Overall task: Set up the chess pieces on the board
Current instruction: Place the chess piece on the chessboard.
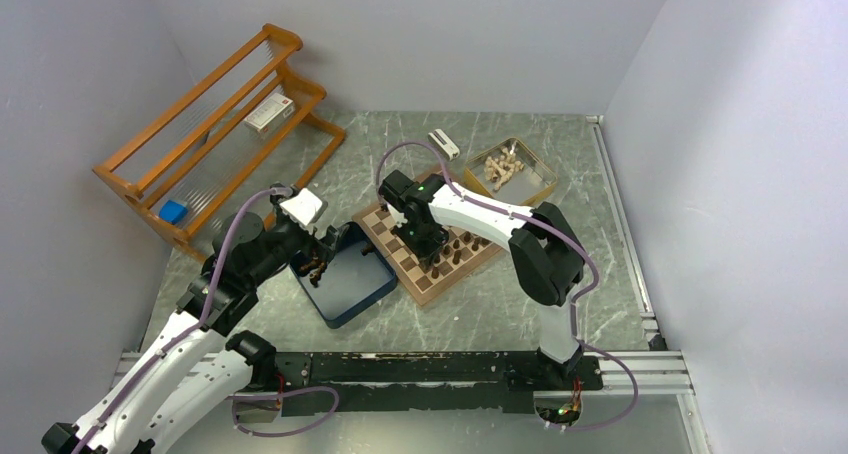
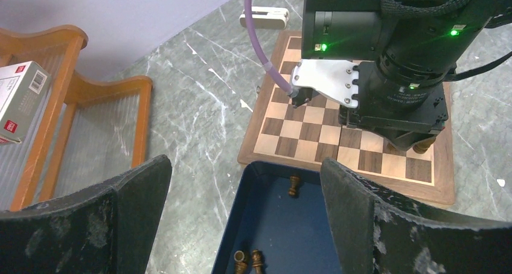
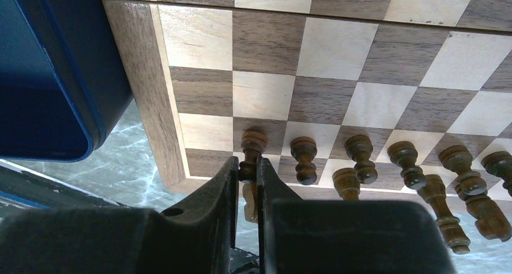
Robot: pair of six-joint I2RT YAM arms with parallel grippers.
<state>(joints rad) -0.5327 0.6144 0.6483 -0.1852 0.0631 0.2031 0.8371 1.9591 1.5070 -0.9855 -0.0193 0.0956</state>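
The board (image 1: 392, 236) lies mid-table, with several dark brown chess pieces (image 1: 462, 246) along its near-right side. My right gripper (image 3: 247, 165) is shut on a dark brown pawn (image 3: 253, 144) at the left end of a row of dark pieces (image 3: 304, 157), near the board's corner (image 3: 169, 99). In the top view it is low over the board (image 1: 428, 246). My left gripper (image 2: 244, 213) is open and empty above the dark blue box (image 2: 290, 226). A few dark pieces (image 2: 294, 184) lie in the box. In the top view this gripper (image 1: 318, 264) hangs over the box (image 1: 350, 279).
A wooden rack (image 1: 215, 124) holding a white carton (image 1: 268, 112) stands at the back left. A tray of pale beige pieces (image 1: 510, 169) and a small white device (image 1: 443, 144) sit behind the board. The blue box touches the board's left edge.
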